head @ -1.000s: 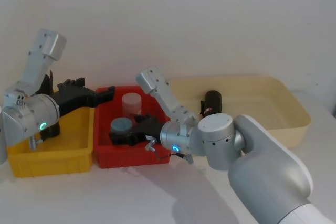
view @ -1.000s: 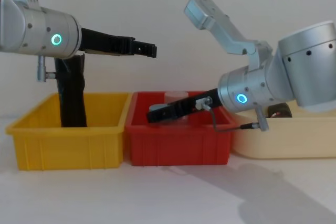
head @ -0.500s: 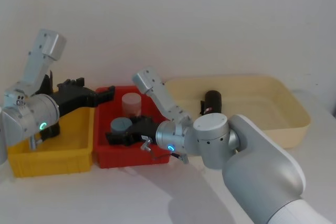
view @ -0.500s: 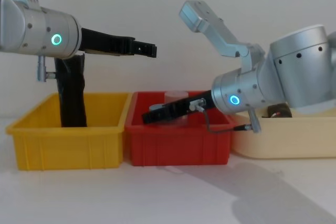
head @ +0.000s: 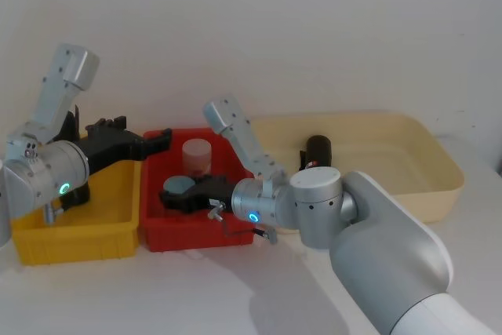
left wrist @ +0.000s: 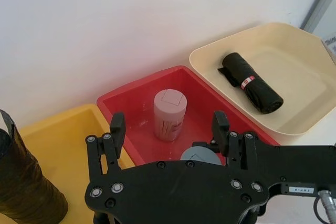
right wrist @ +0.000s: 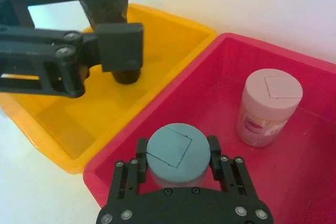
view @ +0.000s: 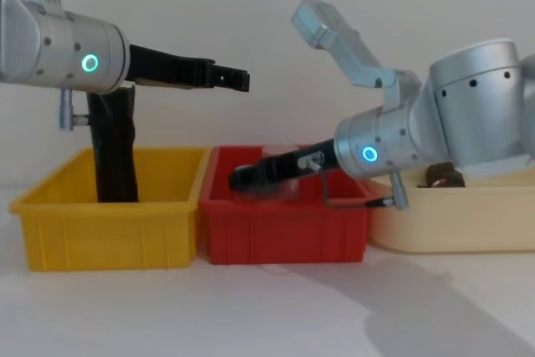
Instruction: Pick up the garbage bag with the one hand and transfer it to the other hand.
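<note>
Garbage bag [left wrist: 250, 82] lies in cream tray [head: 439, 164], labelled band visible, well apart from both end effectors. Right end effector [right wrist: 177, 157], blue ring, is down in red bin [head: 157, 233], fingers spread either side of grey-lidded jar [right wrist: 177, 153]; contact w/ jar can't be confirmed. Pink jar [head: 197, 156] stands behind it. Left end effector [head: 157, 140], green ring, hangs above yellow bin [head: 86, 241], fingers spread, gripping nothing. Plain black roll [view: 114, 152] upright in yellow bin.

Pincer [right wrist: 178, 157] around grey-lidded jar [right wrist: 178, 153]
</note>
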